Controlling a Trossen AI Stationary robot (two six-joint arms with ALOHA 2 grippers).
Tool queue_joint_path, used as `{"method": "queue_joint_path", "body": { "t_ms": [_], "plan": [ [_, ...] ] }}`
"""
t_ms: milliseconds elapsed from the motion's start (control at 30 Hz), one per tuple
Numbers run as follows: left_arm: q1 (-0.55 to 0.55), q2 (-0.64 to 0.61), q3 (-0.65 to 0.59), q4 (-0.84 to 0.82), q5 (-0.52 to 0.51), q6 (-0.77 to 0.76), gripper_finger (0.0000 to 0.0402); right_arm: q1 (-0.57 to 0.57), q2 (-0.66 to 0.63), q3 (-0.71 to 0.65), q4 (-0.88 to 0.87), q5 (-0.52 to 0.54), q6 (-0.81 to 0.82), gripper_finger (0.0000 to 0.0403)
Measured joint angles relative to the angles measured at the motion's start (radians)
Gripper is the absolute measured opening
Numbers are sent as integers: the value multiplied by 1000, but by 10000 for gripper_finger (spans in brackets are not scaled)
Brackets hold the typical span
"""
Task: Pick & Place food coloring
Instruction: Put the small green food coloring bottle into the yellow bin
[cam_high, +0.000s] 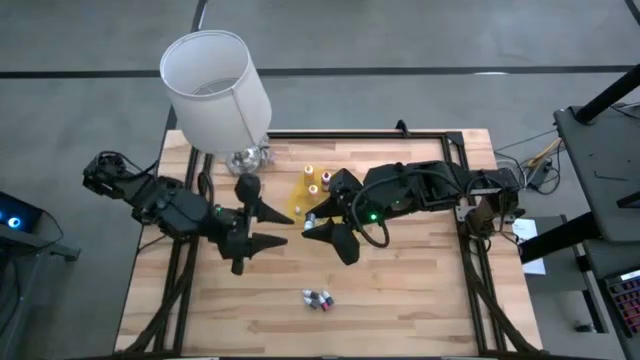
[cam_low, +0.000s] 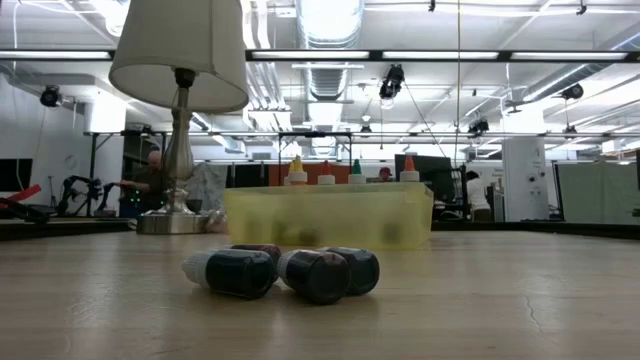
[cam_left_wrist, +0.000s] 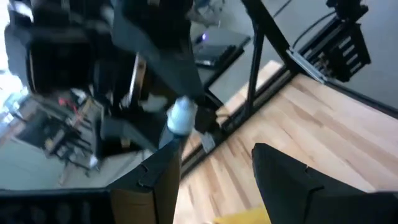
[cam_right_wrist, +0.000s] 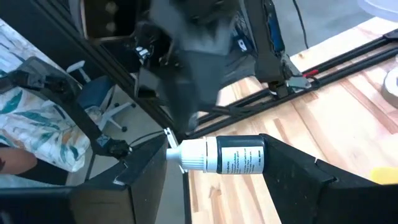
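My right gripper hangs above the table's middle, shut on a dark food coloring bottle with a white cap. My left gripper faces it from the left, raised off the table. Its fingers are open with nothing between them. A yellow tray behind the grippers holds upright bottles; their pointed tips stick up over its rim. Four dark bottles lie on their sides on the wood near the front edge. My right gripper pinches the bottle lengthwise between its two fingers. The flat bottom sits against one finger and the white cap end reaches toward the other. The bottle lies level across the gap, lifted clear of the table.
A table lamp with a white shade stands on its metal base at the far left. A black frame rail runs along the table's far and right edges. Bare wood lies at the front left and front right.
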Motion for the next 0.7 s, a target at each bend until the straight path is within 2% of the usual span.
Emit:
{"method": "queue_joint_path", "body": {
  "t_ms": [133,400,700],
  "plan": [
    [-1,7,0,44,-2,72,170,-2,1,0,55,-45,0,229],
    [1,32,0,162,-47,149,170,-2,1,0,89,-52,5,229],
    [1,80,-1,223,-90,153,169,-4,2,-1,102,-52,6,229]
  ]
}}
